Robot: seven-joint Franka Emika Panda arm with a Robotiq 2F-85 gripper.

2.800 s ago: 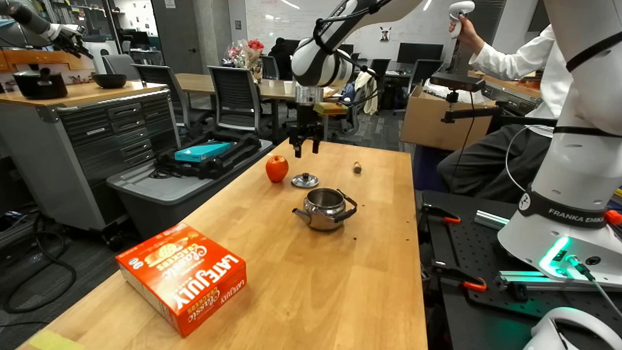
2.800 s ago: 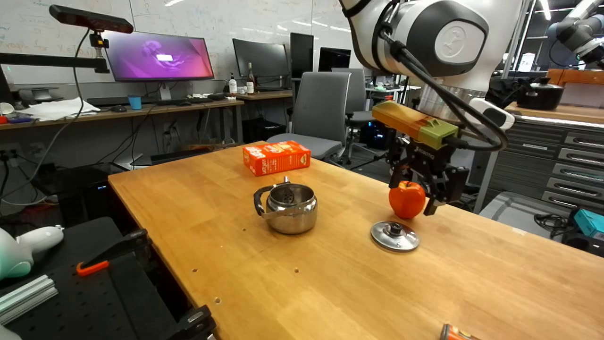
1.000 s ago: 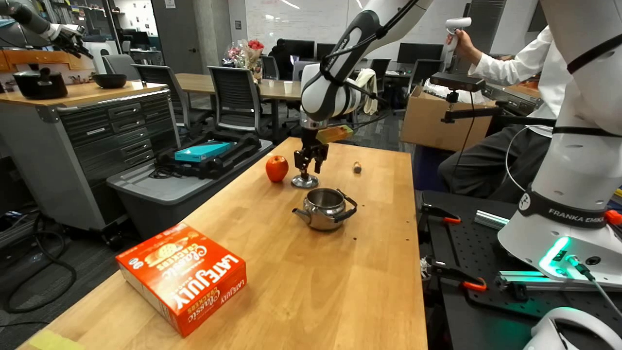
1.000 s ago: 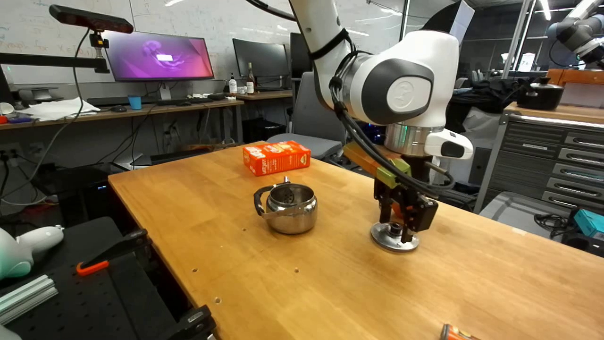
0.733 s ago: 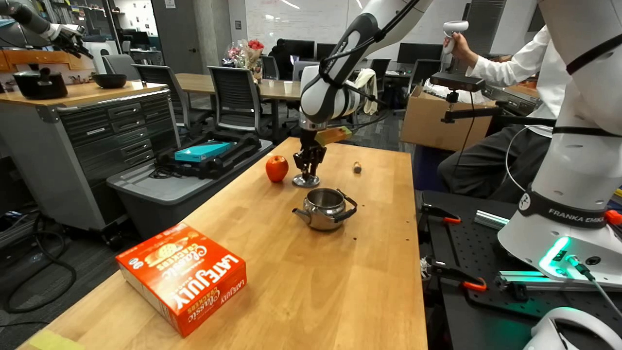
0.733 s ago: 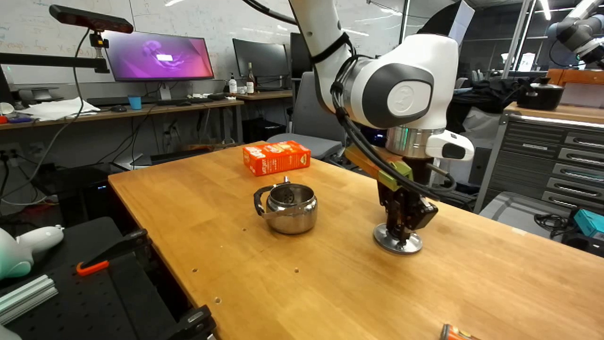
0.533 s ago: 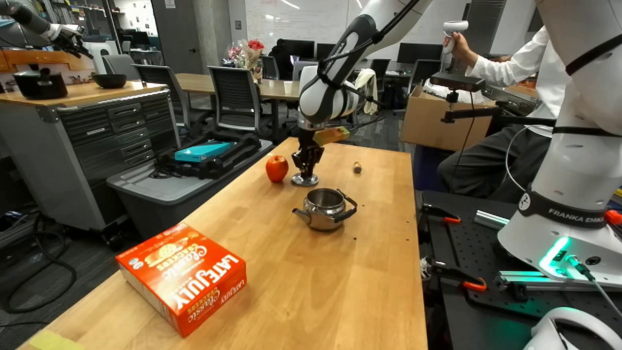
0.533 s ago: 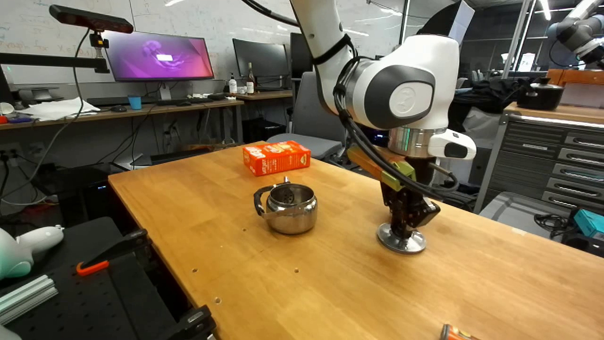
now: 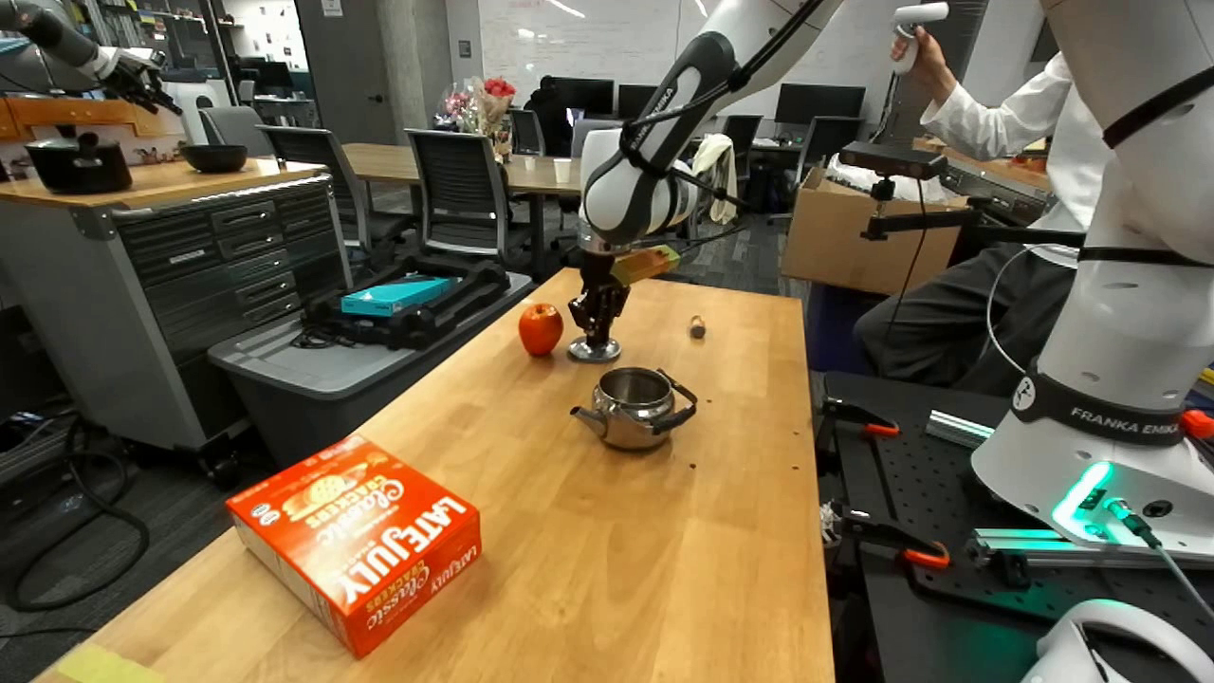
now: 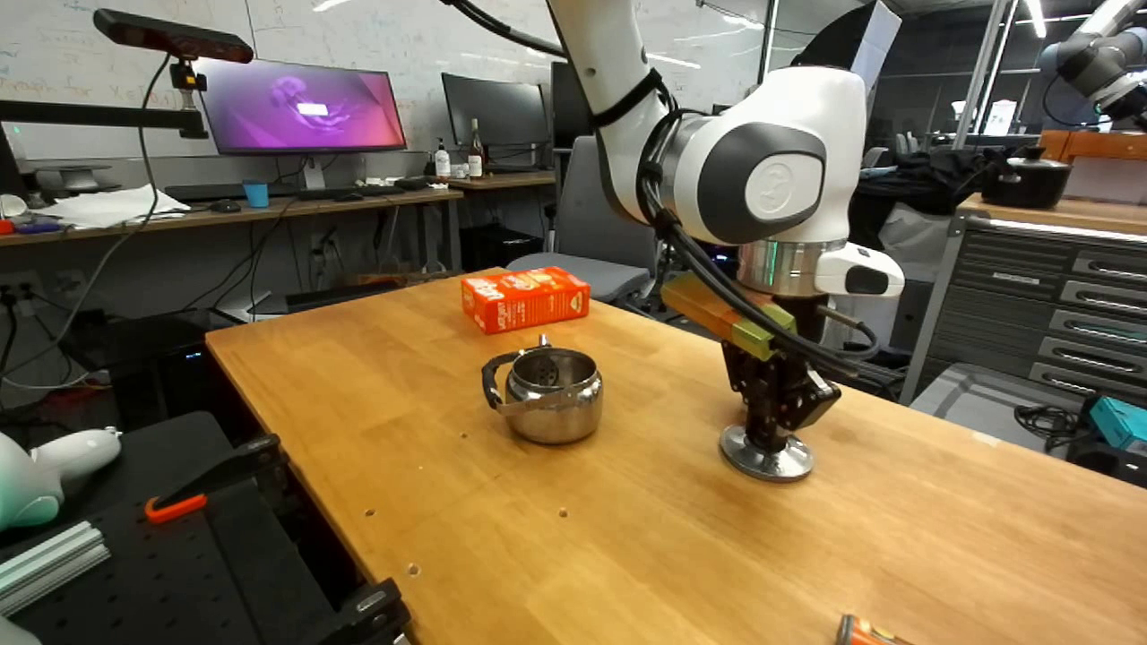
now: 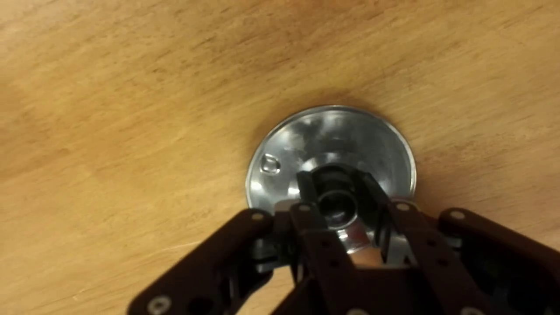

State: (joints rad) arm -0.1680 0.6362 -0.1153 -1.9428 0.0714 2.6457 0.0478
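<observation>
I'm pinching the metal lid (image 11: 341, 135) by its black knob (image 11: 337, 208) with my claw (image 11: 339, 188), apple (image 9: 541, 329) nearby, open kettle (image 9: 634, 422) on the bench (image 9: 616, 569)!

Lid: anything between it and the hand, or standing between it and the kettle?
Nothing visible. The hand is shut on the black knob of the lid, and both exterior views show nothing standing between lid and kettle. The apple sits beside the lid, off that line.
</observation>
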